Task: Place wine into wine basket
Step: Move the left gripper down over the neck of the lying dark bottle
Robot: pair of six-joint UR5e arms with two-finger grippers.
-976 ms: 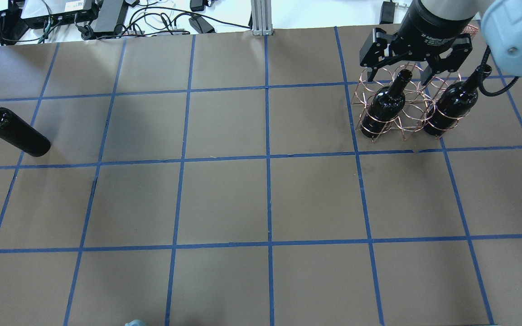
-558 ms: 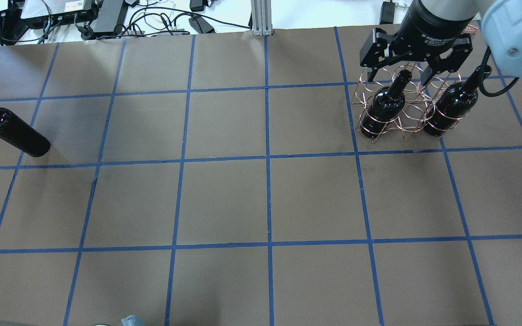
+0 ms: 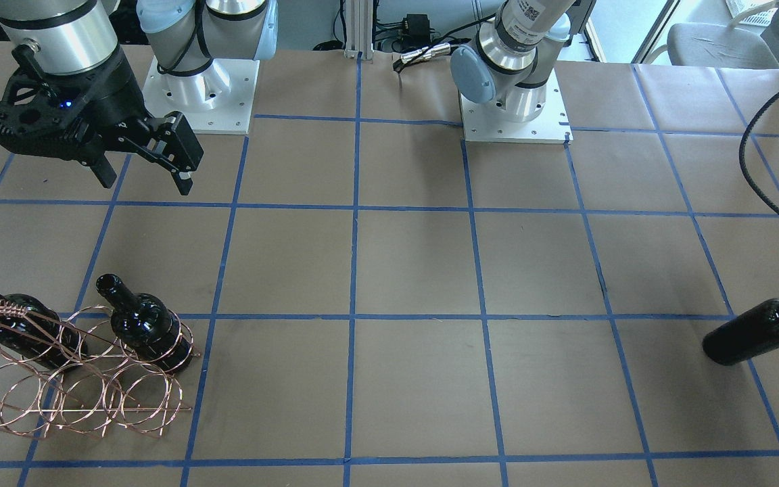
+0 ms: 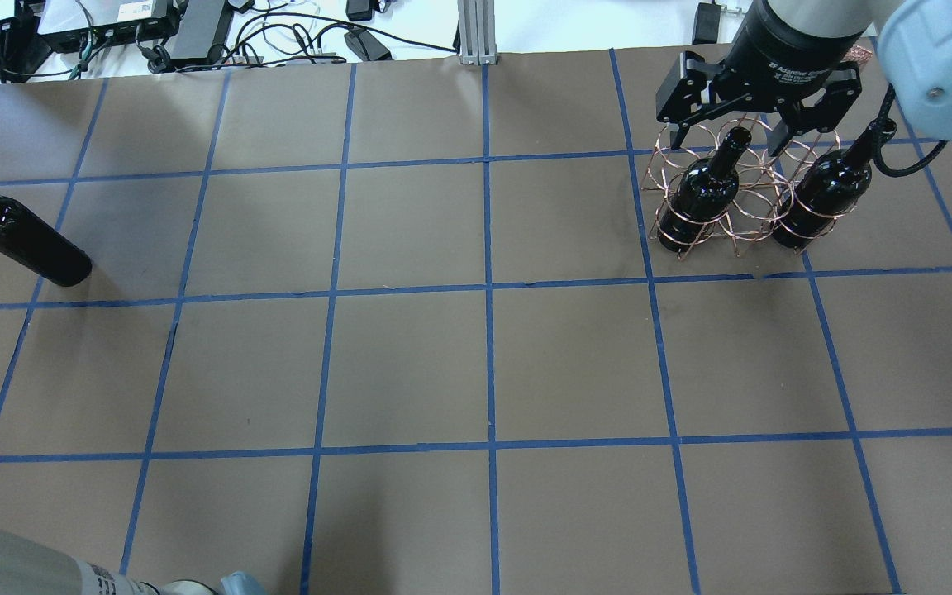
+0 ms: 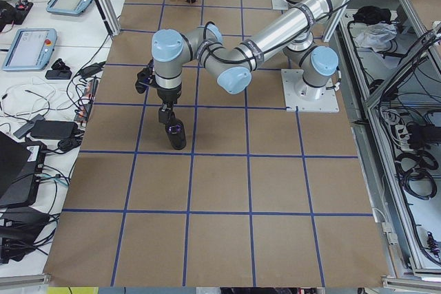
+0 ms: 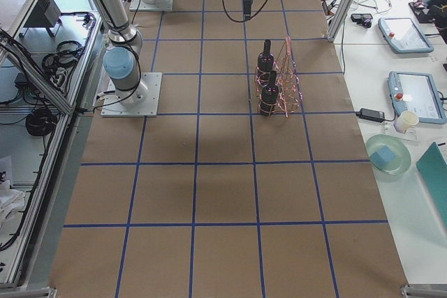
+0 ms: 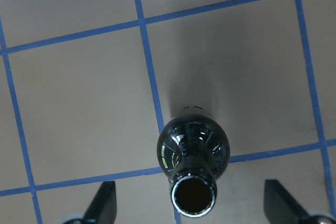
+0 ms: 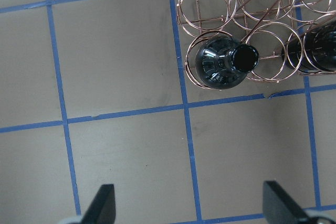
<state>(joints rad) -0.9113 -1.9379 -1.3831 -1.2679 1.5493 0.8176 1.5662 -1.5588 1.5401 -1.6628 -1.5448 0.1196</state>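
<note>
A black wine bottle [image 4: 26,240] stands upright on the table's left side; it also shows in the front view [image 3: 754,331] and the left-side view [image 5: 177,134]. My left gripper [image 7: 193,203] is open, with one finger on each side of the bottle's mouth [image 7: 193,196]. The copper wire wine basket [image 4: 753,225] stands at the far right and holds two black bottles [image 4: 703,194] [image 4: 823,194]. My right gripper [image 4: 730,132] hangs open and empty beside the basket, over bare table. In the right wrist view the basket [image 8: 262,3] lies below with one bottle [image 8: 223,64] in a front hoop.
Brown paper with a blue tape grid covers the table [image 4: 476,364]. Cables and power bricks [image 4: 195,33] lie beyond the far edge. The two arm bases [image 3: 200,95] [image 3: 511,108] stand at the robot's side. Several basket hoops [image 3: 78,392] hold nothing.
A grey link of my left arm has come into the overhead view's bottom left corner. The right gripper stays open beside the basket. The bottles have not moved.
</note>
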